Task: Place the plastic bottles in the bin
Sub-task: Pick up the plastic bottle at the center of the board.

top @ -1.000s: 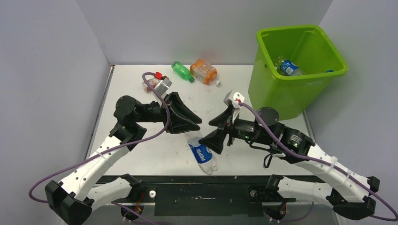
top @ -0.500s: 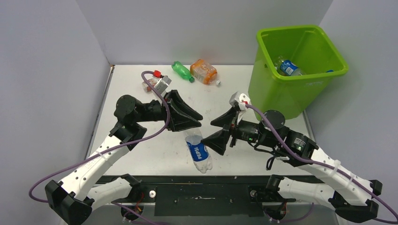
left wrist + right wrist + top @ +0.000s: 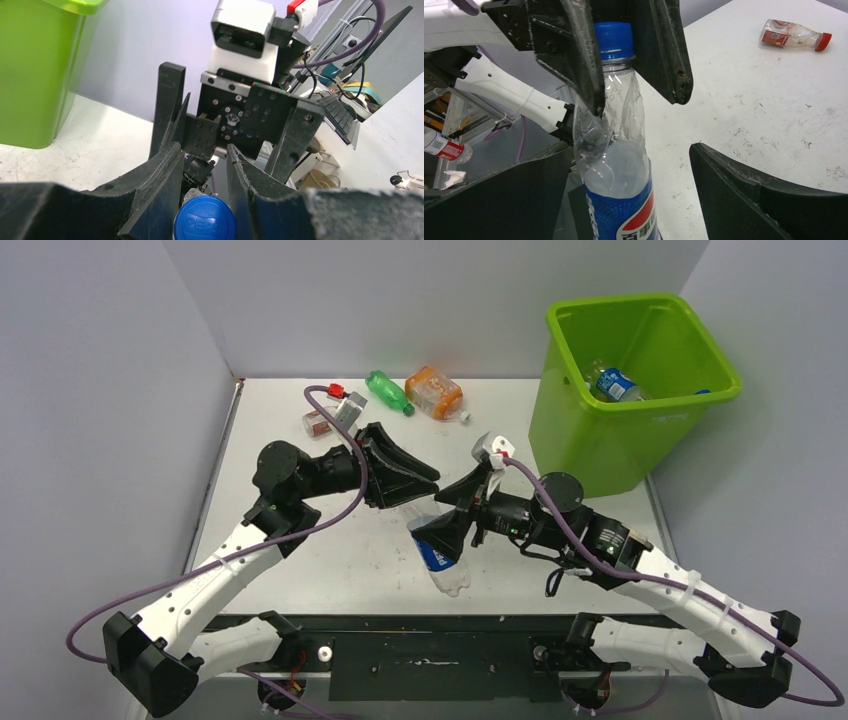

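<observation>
A crushed clear Pepsi bottle point(image 3: 441, 558) with a blue cap hangs tilted above the table's near middle. My left gripper point(image 3: 425, 496) is shut on its neck just under the cap point(image 3: 205, 219). My right gripper point(image 3: 433, 516) is open, its jaws straddling the bottle's body point(image 3: 619, 165) without closing on it. The lime-green bin point(image 3: 600, 445) stands at the far right and holds a blue-labelled bottle point(image 3: 615, 386). A green bottle point(image 3: 386, 391), an orange bottle point(image 3: 435, 392) and a red-labelled bottle point(image 3: 319, 424) lie at the table's back.
The bin's wall point(image 3: 30, 75) shows at the left of the left wrist view. The red-labelled bottle point(image 3: 794, 34) lies on the white table in the right wrist view. Grey walls enclose the table on three sides.
My left gripper has carried the Pepsi bottle a little toward the table's back. My right gripper has moved left and its open jaws now stand around the bottle's body.
</observation>
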`<state>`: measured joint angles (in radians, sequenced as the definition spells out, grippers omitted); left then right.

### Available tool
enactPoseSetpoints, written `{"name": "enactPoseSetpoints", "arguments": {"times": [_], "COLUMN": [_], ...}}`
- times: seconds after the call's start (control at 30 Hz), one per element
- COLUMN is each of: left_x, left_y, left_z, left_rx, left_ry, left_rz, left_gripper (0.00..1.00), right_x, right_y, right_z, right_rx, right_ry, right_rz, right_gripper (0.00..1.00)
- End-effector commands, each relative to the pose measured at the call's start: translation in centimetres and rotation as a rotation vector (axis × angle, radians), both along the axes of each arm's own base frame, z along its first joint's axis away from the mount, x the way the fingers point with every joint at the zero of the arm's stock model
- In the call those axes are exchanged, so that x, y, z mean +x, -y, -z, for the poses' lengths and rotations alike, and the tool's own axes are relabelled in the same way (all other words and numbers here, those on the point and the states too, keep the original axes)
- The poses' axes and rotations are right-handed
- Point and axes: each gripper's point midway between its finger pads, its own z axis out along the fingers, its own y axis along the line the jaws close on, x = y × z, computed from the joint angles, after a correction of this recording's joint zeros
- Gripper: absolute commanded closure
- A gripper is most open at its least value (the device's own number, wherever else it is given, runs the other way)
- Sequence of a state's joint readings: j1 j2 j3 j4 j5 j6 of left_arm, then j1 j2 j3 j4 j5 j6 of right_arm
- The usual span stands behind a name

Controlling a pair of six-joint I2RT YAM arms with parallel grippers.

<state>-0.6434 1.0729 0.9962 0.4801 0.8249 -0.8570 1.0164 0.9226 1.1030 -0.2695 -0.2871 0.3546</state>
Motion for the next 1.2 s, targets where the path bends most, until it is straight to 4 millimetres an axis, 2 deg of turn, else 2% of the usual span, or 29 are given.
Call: {"name": "enactPoseSetpoints", "arguments": {"times": [0.0, 0.13, 0.23, 0.3, 0.33, 0.4, 0.47, 0.5, 0.63, 0.7, 0.8, 0.87, 1.03, 1.17], "left_x": [-0.4, -0.8, -0.7, -0.2, -0.1, 0.1, 0.1, 0.4, 0.4, 0.6, -0.8, -1.6, -3.6, -5.0], "left_y": [-0.2, -0.2, -0.4, -0.6, -0.7, -1.3, -2.5, -3.3, -7.1, -7.1, -5.5, -4.4, -1.3, 0.7], "left_z": [-1.9, -2.1, -2.0, -1.7, -1.6, -1.7, -2.3, -1.7, -2.5, -1.6, -0.4, 0.2, 1.4, 2.1], "left_rx": [-0.057, -0.067, -0.08, -0.082, -0.087, -0.119, -0.203, -0.242, -0.411, -0.388, -0.335, -0.317, -0.263, -0.226], "left_ry": [0.052, 0.058, 0.061, 0.062, 0.068, 0.083, 0.126, 0.126, 0.165, 0.157, 0.171, 0.157, 0.178, 0.244], "left_rz": [-0.014, -0.01, -0.032, -0.073, -0.09, -0.136, -0.203, -0.252, -0.425, -0.438, -0.319, -0.236, -0.105, -0.054], "left_gripper": [1.0, 1.0, 1.0, 1.0, 0.91, 0.64, 0.32, 0.02, 0.04, 0.04, 0.04, 0.04, 0.04, 0.04], "right_x": [0.7, 1.8, 1.8, 1.8, 1.8, 1.9, 2.1, 2.3, 2.4, 2.3, 2.1, 1.9, 1.4, 0.8], "right_y": [-1.4, -2.0, -2.5, -2.4, -2.3, -1.9, -1.3, -0.8, 1.7, 2.9, 4.8, 5.5, 6.5, 6.5], "right_z": [-1.3, -0.5, 0.1, 0.3, 0.3, -0.1, -0.8, -1.5, -4.4, -5.0, -6.9, -7.5, -8.7, -9.8], "right_rx": [0.039, 0.014, 0.019, 0.028, 0.039, 0.068, 0.109, 0.141, 0.333, 0.432, 0.604, 0.692, 0.861, 0.933], "right_ry": [0.04, 0.028, 0.02, 0.019, 0.021, 0.027, 0.035, 0.042, 0.088, 0.098, 0.125, 0.125, 0.102, 0.09], "right_rz": [0.004, 0.042, 0.035, 0.038, 0.043, 0.06, 0.091, 0.121, 0.199, 0.231, 0.262, 0.262, 0.242, 0.197], "right_gripper": [0.1, 0.03, 0.34, 0.5, 0.55, 0.62, 0.64, 0.65, 0.65, 0.65, 0.66, 0.66, 0.65, 0.64]}}
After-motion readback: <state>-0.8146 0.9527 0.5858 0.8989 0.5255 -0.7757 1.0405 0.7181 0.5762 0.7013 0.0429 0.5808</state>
